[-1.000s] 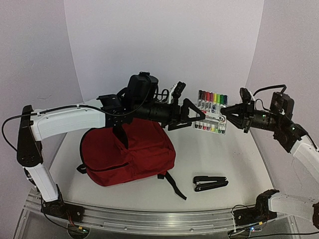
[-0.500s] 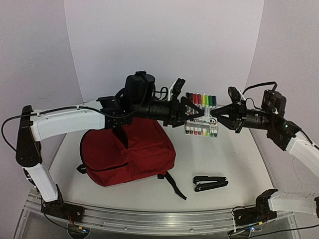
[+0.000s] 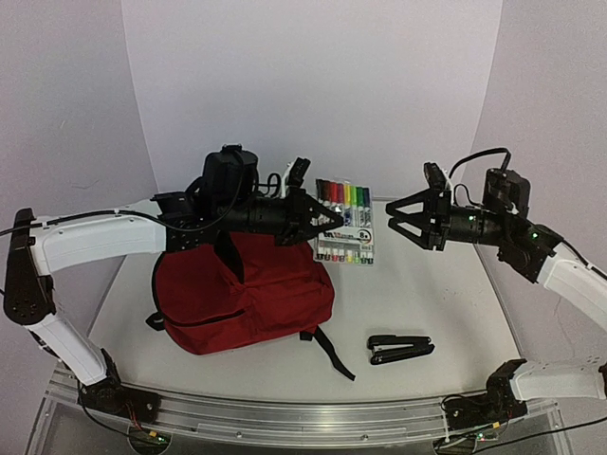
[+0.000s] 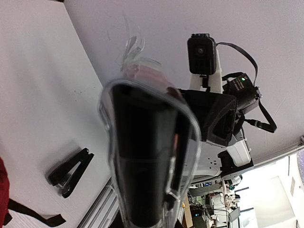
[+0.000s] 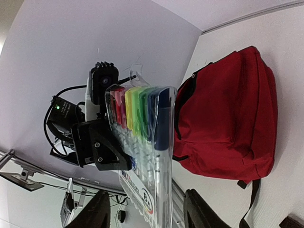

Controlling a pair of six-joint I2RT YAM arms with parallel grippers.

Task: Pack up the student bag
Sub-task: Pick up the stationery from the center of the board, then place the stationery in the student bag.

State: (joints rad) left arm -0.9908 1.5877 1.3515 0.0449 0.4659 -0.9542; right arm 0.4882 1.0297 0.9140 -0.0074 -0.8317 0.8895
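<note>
Student bag point(image 3: 242, 299): dark red, lying flat on the bench point(image 3: 427, 294), left of centre, under the left arm. Black strap trails off its near right corner.
Left fingers point(image 3: 325, 225): clenched on the left edge of a marker pack point(image 3: 346, 223), held upright in the air above the bag's far right corner.
Right fingers point(image 3: 408, 199): spread apart, grasping nothing, just right of the pack and not touching it.
Black stapler point(image 3: 400, 348): on the bench, right of the bag.

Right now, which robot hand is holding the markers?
The left gripper: it clamps the marker pack. The right gripper stands open, apart from it.
</note>
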